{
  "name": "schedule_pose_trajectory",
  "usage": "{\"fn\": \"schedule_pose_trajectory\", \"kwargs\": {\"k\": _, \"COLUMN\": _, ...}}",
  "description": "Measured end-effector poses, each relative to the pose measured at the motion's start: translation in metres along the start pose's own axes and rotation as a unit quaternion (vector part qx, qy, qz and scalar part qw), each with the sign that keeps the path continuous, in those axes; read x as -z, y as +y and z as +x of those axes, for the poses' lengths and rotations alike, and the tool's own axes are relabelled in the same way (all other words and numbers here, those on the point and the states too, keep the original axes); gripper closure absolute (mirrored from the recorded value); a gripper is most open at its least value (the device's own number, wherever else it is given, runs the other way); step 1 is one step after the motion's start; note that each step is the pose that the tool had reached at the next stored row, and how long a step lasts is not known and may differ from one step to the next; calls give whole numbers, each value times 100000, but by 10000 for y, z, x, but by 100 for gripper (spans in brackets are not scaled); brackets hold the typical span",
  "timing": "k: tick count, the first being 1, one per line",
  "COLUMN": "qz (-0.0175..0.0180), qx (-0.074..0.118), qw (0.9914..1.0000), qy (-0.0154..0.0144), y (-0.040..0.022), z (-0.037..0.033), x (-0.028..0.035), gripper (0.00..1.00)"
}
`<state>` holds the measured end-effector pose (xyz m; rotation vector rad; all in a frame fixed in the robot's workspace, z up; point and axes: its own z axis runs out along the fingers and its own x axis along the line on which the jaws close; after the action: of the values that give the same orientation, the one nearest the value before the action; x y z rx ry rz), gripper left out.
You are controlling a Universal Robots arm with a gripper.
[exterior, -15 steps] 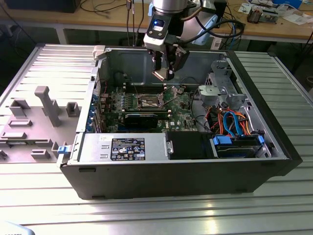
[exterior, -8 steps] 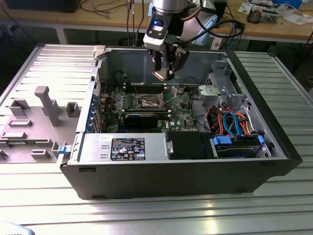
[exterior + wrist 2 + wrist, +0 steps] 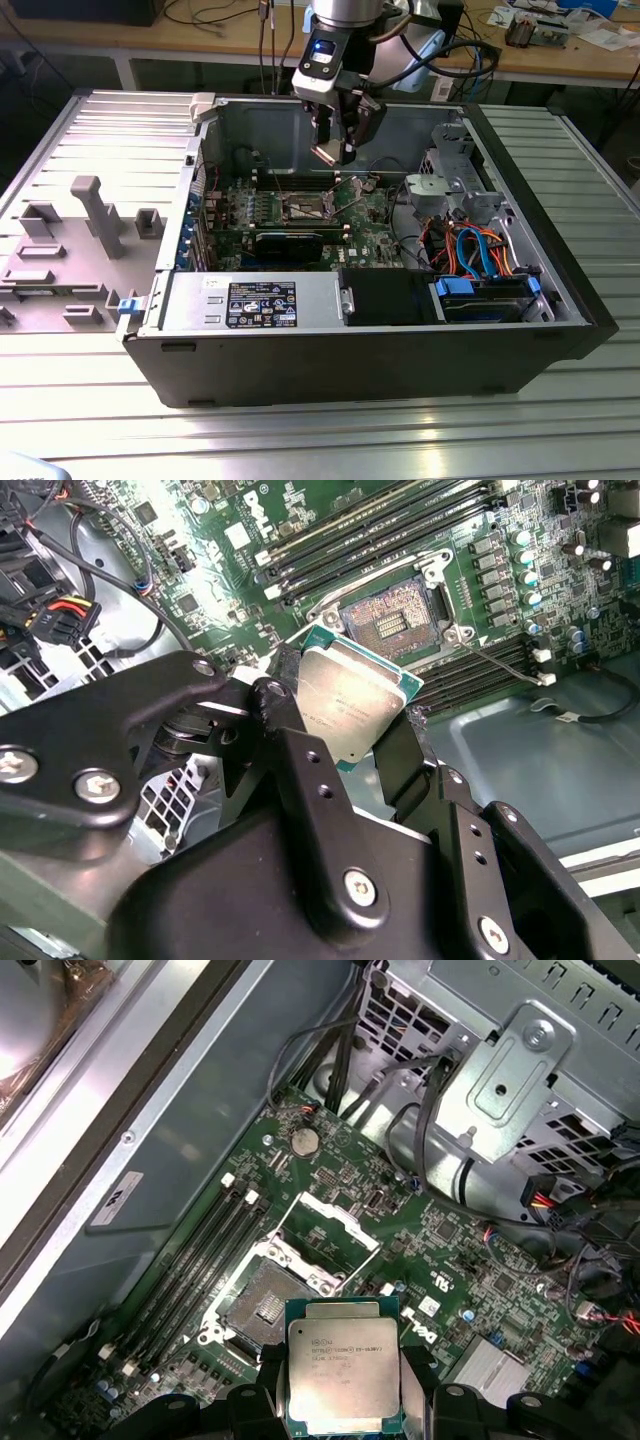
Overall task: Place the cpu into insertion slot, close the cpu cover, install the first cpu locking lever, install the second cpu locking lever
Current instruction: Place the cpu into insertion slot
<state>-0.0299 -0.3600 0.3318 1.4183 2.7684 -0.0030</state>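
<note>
The gripper (image 3: 335,150) hangs inside the open computer case (image 3: 400,370), jaws clenched on the cpu (image 3: 343,1375). It's pinched by two opposite edges, silvery face showing in both wrist views. The chip is up in the air, near the insertion slot (image 3: 262,1305). The slot lies bare on the green motherboard (image 3: 480,1260), with the cpu cover (image 3: 330,1228) folded back open right beside it.

Arm (image 3: 345,12) silvery at the wrist; black cables (image 3: 468,50) loop beside it; gripper (image 3: 340,712) matte black, blue light (image 3: 318,47) on its housing; chunky linkages, silver screws (image 3: 360,885); flat black fingers (image 3: 405,765).
</note>
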Motion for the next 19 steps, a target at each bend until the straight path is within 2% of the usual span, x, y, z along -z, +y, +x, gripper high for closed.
{"fn": "schedule_pose_trajectory", "kwargs": {"k": 19, "qz": 233, "qx": -959, "qw": 99995, "qy": -300, "y": 0, "z": 0, "x": -4, "gripper": 45}}
